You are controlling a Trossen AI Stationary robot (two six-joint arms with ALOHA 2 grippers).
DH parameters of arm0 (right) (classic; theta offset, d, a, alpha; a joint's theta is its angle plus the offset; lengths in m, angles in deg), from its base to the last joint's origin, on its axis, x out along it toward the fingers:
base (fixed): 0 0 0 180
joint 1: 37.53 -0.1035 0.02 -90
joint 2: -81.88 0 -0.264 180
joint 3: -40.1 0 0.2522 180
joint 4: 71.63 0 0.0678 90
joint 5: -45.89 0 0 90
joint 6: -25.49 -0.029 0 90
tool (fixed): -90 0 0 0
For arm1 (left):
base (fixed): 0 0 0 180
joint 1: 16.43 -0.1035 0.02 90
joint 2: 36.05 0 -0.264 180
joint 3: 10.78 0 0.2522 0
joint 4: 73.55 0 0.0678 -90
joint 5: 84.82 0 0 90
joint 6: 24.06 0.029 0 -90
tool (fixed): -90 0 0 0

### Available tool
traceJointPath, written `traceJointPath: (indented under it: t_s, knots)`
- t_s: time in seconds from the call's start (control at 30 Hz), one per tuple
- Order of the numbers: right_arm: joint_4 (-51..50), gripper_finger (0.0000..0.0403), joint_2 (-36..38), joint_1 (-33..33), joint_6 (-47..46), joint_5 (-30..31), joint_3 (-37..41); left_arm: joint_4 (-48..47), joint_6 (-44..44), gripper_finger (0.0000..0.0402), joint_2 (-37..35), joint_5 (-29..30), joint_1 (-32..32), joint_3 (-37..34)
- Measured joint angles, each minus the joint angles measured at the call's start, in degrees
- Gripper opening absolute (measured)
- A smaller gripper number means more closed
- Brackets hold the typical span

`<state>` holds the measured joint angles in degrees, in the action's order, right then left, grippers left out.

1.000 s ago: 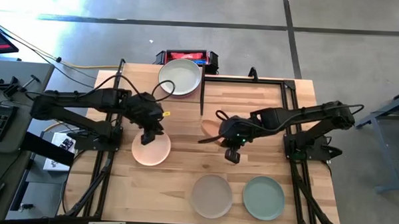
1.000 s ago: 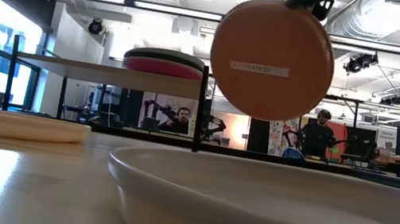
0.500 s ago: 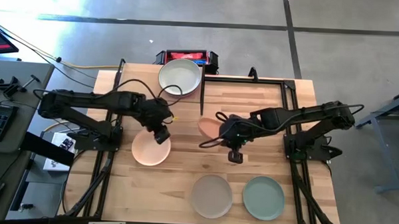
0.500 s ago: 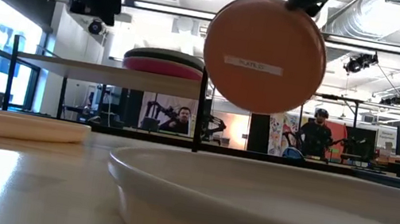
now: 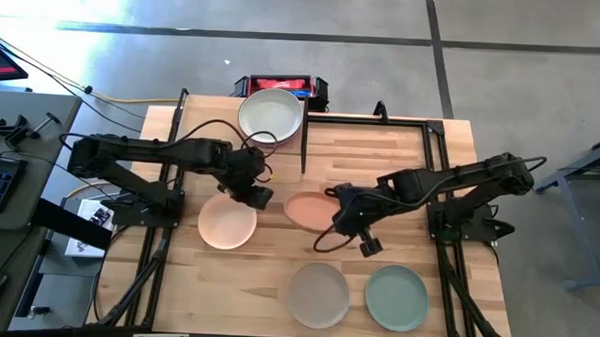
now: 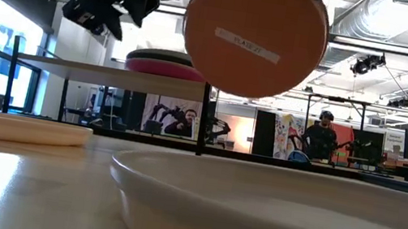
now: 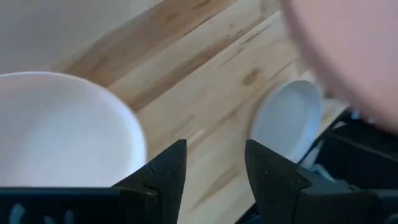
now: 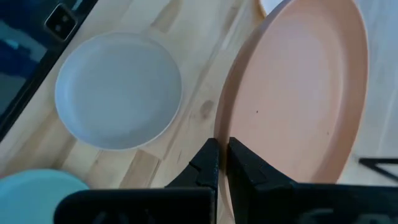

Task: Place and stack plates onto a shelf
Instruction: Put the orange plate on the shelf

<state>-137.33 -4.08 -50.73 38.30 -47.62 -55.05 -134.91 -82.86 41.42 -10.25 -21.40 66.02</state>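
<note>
An orange plate (image 5: pixel 307 209) hangs tilted above the table's middle, with my right gripper (image 5: pixel 332 218) shut on it. My left gripper (image 5: pixel 261 197) is open just left of that plate, above the table, nothing between its fingers (image 7: pixel 214 167). A peach plate (image 5: pixel 226 225) lies flat on the table below and left of it. A beige plate (image 5: pixel 319 294) and a sage green plate (image 5: pixel 396 297) lie near the front edge. On the raised shelf (image 6: pixel 104 71) at the far left stands a stack of plates (image 6: pixel 167 64), an off-white plate (image 5: pixel 271 116) on top. My right gripper pinches the orange plate's rim (image 8: pixel 219 127) between its two fingers, on the plate's right, near side. The fingers come from the table's right, slanting down. The plate is lifted clear of the table and tilted, its underside (image 6: pixel 254 32) toward the low camera.
A thin dark upright post (image 5: pixel 303 154) stands at the shelf's right edge, just beyond the held plate. A red and black box (image 5: pixel 283 85) sits behind the shelf. Dark frame rails (image 5: pixel 436 143) run along the table's right side.
My left gripper has come down and toward the table's right, away from the peach plate and up to the orange plate, rolling its wrist as it went. My right gripper has rolled, tipping the orange plate from standing on edge toward level and swinging it toward the left.
</note>
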Motion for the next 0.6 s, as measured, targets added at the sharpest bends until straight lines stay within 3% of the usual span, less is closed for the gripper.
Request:
traceJointPath:
  t_s: [0.23, 0.6]
  knots:
    - [-0.61, 0.0000, -0.02, -1.87, 5.09, 0.07, 0.00, 8.77, -5.95, 0.0139, -0.07, -0.80, 0.00, 0.00]
    - [-1.01, 0.0000, -0.02, -3.88, 10.52, 0.07, 0.00, 10.43, -12.44, 0.0136, -0.09, -7.18, 0.10, 0.00]
